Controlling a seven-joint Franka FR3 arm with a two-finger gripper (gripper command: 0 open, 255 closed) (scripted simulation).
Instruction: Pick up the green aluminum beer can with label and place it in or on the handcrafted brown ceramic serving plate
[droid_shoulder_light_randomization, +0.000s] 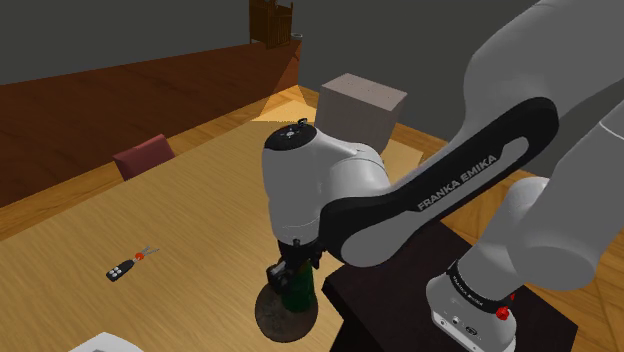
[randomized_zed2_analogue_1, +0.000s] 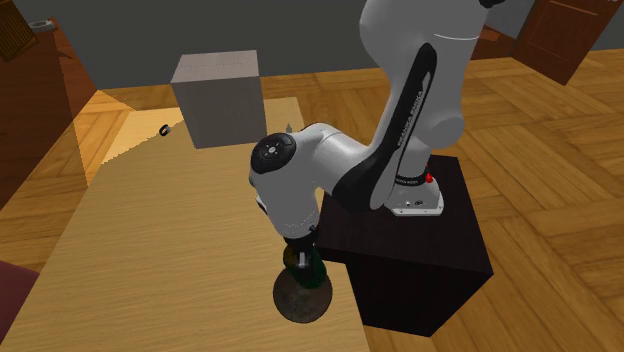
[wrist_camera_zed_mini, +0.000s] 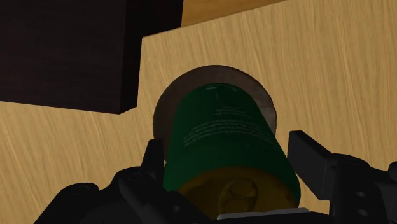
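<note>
Wooden tabletop (droid_shoulder_light_randomization: 200, 200) adjoins the dark stand (droid_shoulder_light_randomization: 390, 310). I find the gripper (wrist_camera_zed_mini: 229, 162) with its fingers (wrist_camera_zed_mini: 154, 159) clasping the green beer can (wrist_camera_zed_mini: 222, 137). The can is upright over the brown round plate (wrist_camera_zed_mini: 257, 86), near the table edge by the stand. I cannot tell whether can and plate touch.

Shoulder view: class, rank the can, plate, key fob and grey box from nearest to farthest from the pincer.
1. Can, held in the pincer.
2. Plate, just beneath the can.
3. Key fob, on the table, toward the view's left.
4. Grey box, farthest, on the table's far end.
</note>
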